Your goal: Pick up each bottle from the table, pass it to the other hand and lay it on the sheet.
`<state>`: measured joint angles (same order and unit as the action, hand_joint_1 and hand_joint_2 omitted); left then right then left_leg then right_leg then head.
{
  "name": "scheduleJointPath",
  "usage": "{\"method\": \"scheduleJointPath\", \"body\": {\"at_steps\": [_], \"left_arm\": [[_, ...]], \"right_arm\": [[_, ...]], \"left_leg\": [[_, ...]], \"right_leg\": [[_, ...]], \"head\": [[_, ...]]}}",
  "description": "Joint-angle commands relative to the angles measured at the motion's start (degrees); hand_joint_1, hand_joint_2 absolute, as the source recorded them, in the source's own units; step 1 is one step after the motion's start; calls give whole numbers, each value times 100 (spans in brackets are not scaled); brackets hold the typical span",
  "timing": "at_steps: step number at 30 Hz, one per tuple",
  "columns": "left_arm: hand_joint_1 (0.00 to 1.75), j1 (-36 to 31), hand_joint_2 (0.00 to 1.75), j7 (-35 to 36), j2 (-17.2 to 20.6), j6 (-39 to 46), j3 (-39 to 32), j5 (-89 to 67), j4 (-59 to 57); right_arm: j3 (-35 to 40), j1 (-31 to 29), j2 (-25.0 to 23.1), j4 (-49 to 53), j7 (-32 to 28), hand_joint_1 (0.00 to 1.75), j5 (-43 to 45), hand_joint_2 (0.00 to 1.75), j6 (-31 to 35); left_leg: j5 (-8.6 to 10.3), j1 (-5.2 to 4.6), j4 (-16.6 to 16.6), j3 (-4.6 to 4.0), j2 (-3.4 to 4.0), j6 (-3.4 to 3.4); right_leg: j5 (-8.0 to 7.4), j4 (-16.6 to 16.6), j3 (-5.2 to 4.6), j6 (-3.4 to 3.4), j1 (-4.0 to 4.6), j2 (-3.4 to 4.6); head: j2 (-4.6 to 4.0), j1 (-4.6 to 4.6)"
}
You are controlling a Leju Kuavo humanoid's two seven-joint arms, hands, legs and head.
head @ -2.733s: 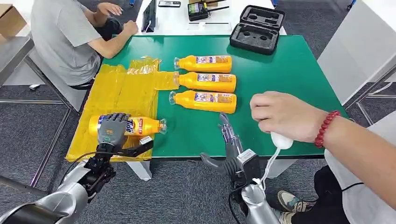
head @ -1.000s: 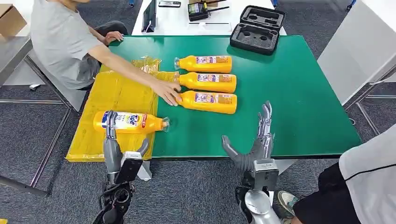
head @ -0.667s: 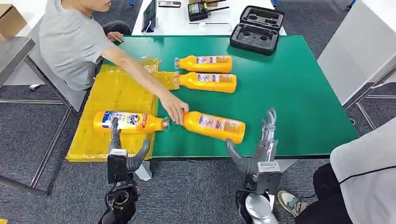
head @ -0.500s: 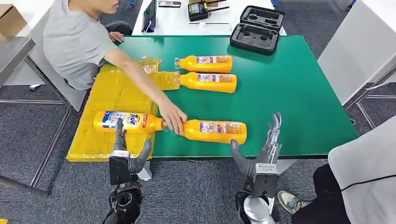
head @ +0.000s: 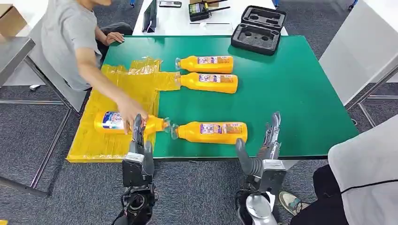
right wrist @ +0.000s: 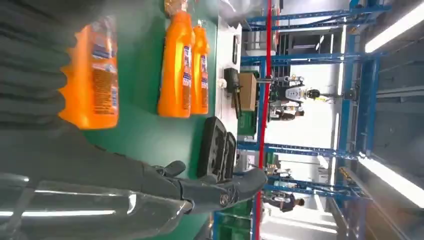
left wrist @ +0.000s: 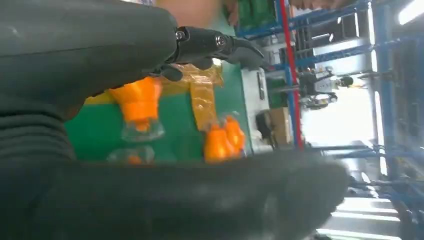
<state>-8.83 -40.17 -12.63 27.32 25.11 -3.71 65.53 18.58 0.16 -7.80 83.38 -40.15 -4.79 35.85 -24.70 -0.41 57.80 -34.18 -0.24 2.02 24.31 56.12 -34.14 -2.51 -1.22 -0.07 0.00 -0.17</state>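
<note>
Left hand (head: 137, 149) and right hand (head: 265, 147) both empty, fingers extended at table edge (head: 197, 153)

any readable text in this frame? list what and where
None reads clearly.
Bottle on the yellow sheet: blue and white label, a person's hand covers most of it.
Near bottle on the green table: label print too small.
Two far bottles: labels too small.
Wrist views: label print blurred.

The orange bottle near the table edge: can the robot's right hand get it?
Probably yes. The orange bottle lies on bare green table just beside the open right hand, with nothing between them.
</note>
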Motion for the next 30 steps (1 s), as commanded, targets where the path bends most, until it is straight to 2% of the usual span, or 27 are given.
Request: {"method": "scheduleJointPath", "body": {"at_steps": [1,2,5,21,22,26,27,28,29,30], "left_arm": [[0,-10,0,17,223,-3,476,92,-46],[0,-10,0,17,223,-3,476,92,-46],[0,-10,0,17,223,-3,476,92,-46],[0,-10,0,17,223,-3,476,92,-46],[0,-87,175,17,187,-246,539,128,-368],[0,-94,175,17,91,-1542,538,484,-701],[0,0,175,17,93,-1498,489,400,-444],[0,27,0,17,69,-1541,458,423,-466],[0,64,175,17,71,-1672,470,435,-356],[0,104,175,17,60,-1737,433,461,-235]], "right_arm": [[290,-719,368,-1552,15,0,-1128,175,415],[290,-719,368,-1552,15,0,-1128,175,415],[290,-719,368,-1552,15,0,-1128,175,415],[290,-719,368,-1552,15,0,-1128,175,415],[-16,-886,370,-1823,15,0,-1817,175,415],[-441,-1818,569,-3559,15,0,-2835,175,405],[-616,-2026,624,-3901,15,0,-3125,175,415],[-728,-2134,625,-4122,34,0,-3294,175,415],[-876,-2305,658,-4412,82,0,-3560,175,415],[-1038,-2455,659,-4689,127,0,-3779,175,415]], "left_leg": [[-5,5,-8,21,14,-8],[-6,11,-15,42,20,-12],[-2,4,-7,18,8,-7],[-7,9,-3,23,6,-11],[-4,6,-5,16,4,-8],[-2,5,-12,32,13,-8],[-1,7,-12,32,13,-8],[1,3,-12,28,10,-6],[3,0,-8,18,3,-2],[1,3,-7,24,3,-4]], "right_leg": [[-1,-10,18,8,5,13],[-3,-24,40,12,12,18],[-1,-10,16,7,4,8],[3,-8,24,11,10,4],[1,-8,17,8,6,2],[-5,-18,31,8,5,12],[-7,-20,32,8,7,11],[-7,-17,27,6,4,8],[-5,-12,18,3,0,1],[-5,-14,26,5,4,1]], "head": [[0,-2],[0,0],[0,0],[0,0],[0,0],[0,0],[0,-2],[0,0],[0,0],[0,0]]}}
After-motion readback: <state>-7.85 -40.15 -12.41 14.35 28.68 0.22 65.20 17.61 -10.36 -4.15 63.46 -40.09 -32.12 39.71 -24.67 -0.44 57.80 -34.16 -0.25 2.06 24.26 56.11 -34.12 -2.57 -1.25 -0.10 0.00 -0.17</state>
